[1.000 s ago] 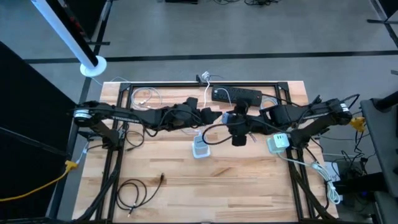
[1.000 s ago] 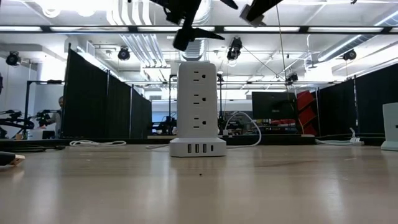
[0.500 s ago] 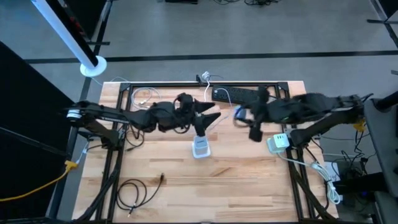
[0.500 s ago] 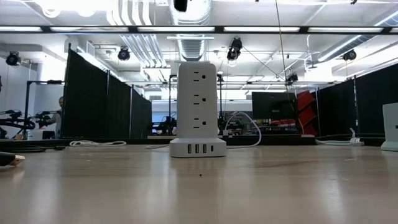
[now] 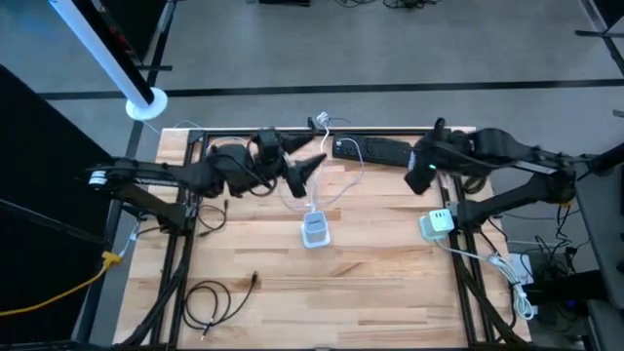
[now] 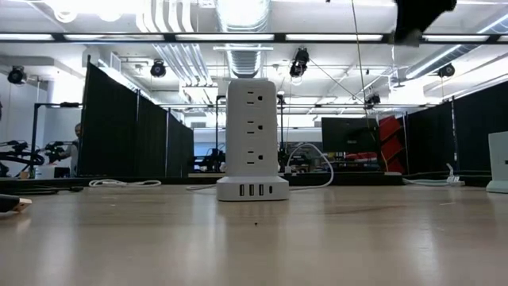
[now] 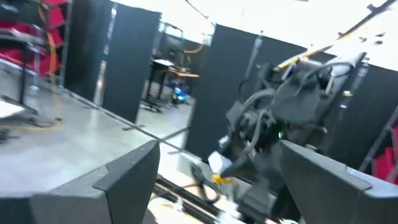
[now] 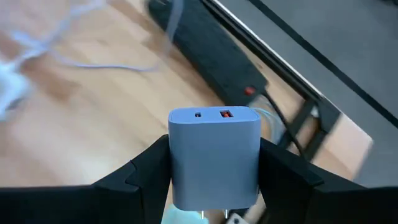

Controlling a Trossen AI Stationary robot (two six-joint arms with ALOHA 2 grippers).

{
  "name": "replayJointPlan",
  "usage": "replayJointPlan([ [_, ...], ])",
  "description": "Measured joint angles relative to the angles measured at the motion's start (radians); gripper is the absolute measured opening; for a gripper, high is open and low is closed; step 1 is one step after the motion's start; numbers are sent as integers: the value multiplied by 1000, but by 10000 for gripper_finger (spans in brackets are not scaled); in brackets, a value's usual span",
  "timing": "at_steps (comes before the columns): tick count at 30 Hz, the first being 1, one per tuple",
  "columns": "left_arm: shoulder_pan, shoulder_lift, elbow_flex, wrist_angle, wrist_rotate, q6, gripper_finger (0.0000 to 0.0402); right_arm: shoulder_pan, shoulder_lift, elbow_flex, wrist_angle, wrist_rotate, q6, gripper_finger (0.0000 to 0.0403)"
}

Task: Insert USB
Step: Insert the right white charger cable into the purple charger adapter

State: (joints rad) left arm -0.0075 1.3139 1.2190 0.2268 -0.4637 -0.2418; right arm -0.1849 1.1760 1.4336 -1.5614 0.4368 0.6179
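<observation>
Both arms have pulled back from the tower [image 5: 314, 230] toward the table's [image 5: 390, 283] far edge. Right gripper [image 8: 214, 186] pinches a grey-blue USB charger [image 8: 214, 155], ports facing outward, near the black power strip [image 5: 375, 149]. Left gripper [image 5: 304, 168] hangs with fingers [image 7: 118, 177] spread, holding nothing. Tower stands mid-table, white cable [image 5: 341, 180] attached.

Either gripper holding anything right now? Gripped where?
Right gripper clamps the blue-grey USB charger by its two sides. Left gripper is open, empty.

black power strip [image 5: 375, 149] at table's far edge | coiled black cable [image 5: 210, 302] near front-left corner
</observation>
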Motion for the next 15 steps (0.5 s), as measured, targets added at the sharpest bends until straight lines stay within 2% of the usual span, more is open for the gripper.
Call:
replayJointPlan([
  [4, 36, -77, 0, -64, -1, 14, 313, -179, 44, -108, 74, -25, -104, 190],
  [8, 46, -161, 0, -194, -3, 57, 313, -379, 45, -252, 233, -218, -187, 190],
  [10, 48, -197, 0, -253, -14, 84, 313, -449, 58, -324, 314, -269, -193, 190],
  [15, 54, -278, 0, -366, -82, 164, 313, -569, 114, -473, 444, -287, -138, 190],
])
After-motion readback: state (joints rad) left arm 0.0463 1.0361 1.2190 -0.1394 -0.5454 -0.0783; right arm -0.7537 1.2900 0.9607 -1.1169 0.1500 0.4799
